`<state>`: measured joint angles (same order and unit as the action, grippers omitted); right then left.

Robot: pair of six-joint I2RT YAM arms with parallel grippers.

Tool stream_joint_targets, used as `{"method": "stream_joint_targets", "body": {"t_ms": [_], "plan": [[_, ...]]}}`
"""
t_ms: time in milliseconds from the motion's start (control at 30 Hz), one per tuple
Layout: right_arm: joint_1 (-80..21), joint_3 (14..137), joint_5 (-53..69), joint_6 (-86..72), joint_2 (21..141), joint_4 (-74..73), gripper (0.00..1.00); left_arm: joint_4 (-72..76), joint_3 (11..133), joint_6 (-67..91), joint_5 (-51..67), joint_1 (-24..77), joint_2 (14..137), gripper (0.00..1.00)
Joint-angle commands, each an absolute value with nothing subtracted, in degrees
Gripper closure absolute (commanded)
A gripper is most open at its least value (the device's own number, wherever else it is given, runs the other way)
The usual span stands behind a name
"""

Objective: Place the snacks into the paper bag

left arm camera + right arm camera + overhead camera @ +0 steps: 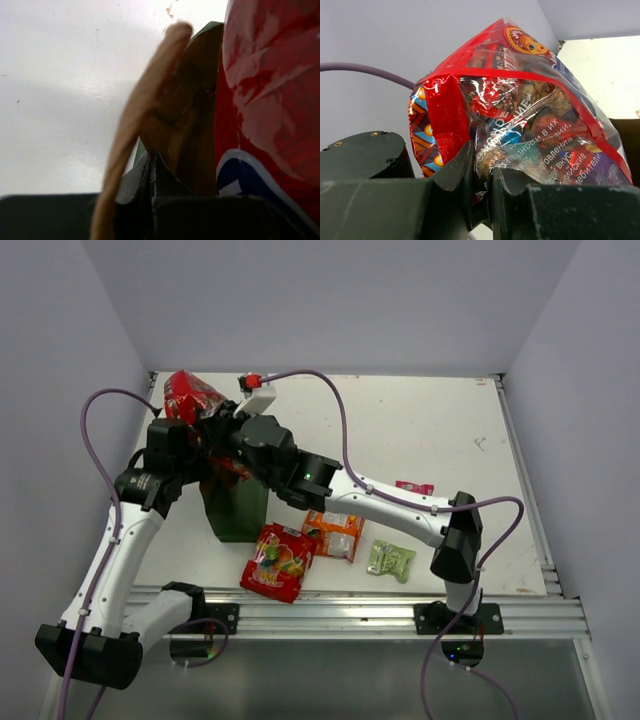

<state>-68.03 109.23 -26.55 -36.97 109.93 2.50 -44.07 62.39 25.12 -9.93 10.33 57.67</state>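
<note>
Right wrist view: your right pincer (482, 172) is clamped on a large red packet (520, 110), raised at the mouth of the paper bag (235, 512). Your left pincer (152, 170) pinches the bag's wall beside its handle (135, 115). Outward on the table (450, 430) lie the second red packet (278, 560), orange-white packet (335, 533), green packet (391, 559) and pink packet (413, 487). You likely have the first drop pending and four packets left.
</note>
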Motion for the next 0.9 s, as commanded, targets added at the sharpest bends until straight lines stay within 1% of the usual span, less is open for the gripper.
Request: {"method": "stream_joint_targets", "body": {"t_ms": [0, 133, 267, 333, 500, 633, 733, 767, 800, 833, 867], "plan": [[-69.70, 111.68, -26.54, -34.80, 114.87, -9.54, 1.00, -39.98, 68.46, 22.68, -8.69, 12.48, 56.86, 1.00], [-69.96, 113.91, -29.43, -35.42, 114.18, -15.19, 1.00, -41.04, 70.05, 21.71, -12.82, 12.66, 57.04, 1.00], [-70.75, 112.68, -32.95, -33.14, 110.92, -15.91, 1.00, -41.57, 71.54, 21.97, -13.97, 12.66, 57.39, 1.00], [-70.75, 113.38, -34.27, -32.79, 111.18, -16.52, 1.00, -41.75, 72.42, 22.06, -13.98, 12.66, 57.74, 1.00], [-70.75, 117.85, -32.61, -32.17, 114.95, -17.22, 1.00, -40.52, 70.85, 22.67, -10.12, 12.66, 57.66, 1.00], [-70.75, 122.60, -31.03, -31.91, 119.78, -18.81, 1.00, -40.60, 70.14, 22.15, -10.11, 12.66, 56.78, 1.00], [-70.75, 124.36, -29.97, -31.55, 120.67, -18.90, 1.00, -40.43, 69.61, 21.80, -9.85, 12.66, 56.60, 1.00], [-70.75, 124.71, -29.88, -30.86, 120.59, -18.72, 0.98, -40.26, 69.35, 21.80, -9.58, 12.66, 56.60, 1.00], [-70.75, 125.50, -29.53, -30.15, 120.50, -18.46, 0.93, -39.91, 68.65, 21.80, -9.06, 12.66, 56.51, 1.00], [-70.66, 126.03, -29.44, -29.45, 120.41, -18.46, 0.92, -39.64, 68.21, 21.80, -8.79, 12.66, 56.51, 1.00], [-70.75, 127.69, -29.27, -27.88, 119.98, -18.46, 0.86, -39.03, 67.07, 21.62, -8.53, 12.66, 56.43, 1.00]]}}
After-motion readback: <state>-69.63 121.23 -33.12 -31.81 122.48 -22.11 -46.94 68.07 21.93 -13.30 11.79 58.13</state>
